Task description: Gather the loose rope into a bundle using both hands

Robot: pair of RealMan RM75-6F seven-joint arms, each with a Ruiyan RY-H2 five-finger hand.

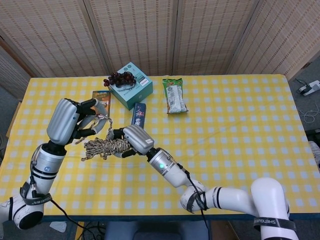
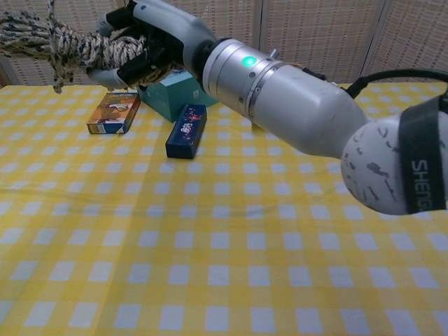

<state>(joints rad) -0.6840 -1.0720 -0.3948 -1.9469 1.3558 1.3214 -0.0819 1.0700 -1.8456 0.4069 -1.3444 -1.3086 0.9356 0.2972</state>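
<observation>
The rope [image 1: 102, 146] is a beige and dark twisted bundle held above the yellow checked table [image 1: 240, 130], left of centre. My right hand [image 1: 134, 140] grips its right end, fingers wrapped around the coils. In the chest view the same rope [image 2: 42, 38] hangs at the top left in my right hand [image 2: 150, 42], and one strand rises from it out of the top edge. My left hand [image 1: 67, 120] is just above and left of the bundle. Its fingers appear to pinch the loose strand that runs up from the bundle. The chest view does not show the left hand.
A teal box [image 1: 131, 85] topped with dark grapes [image 1: 120, 78] stands at the back. A small blue box [image 1: 138, 114] lies in front of it, an orange box [image 2: 113, 112] to its left, and a green snack bag [image 1: 174, 95] to its right.
</observation>
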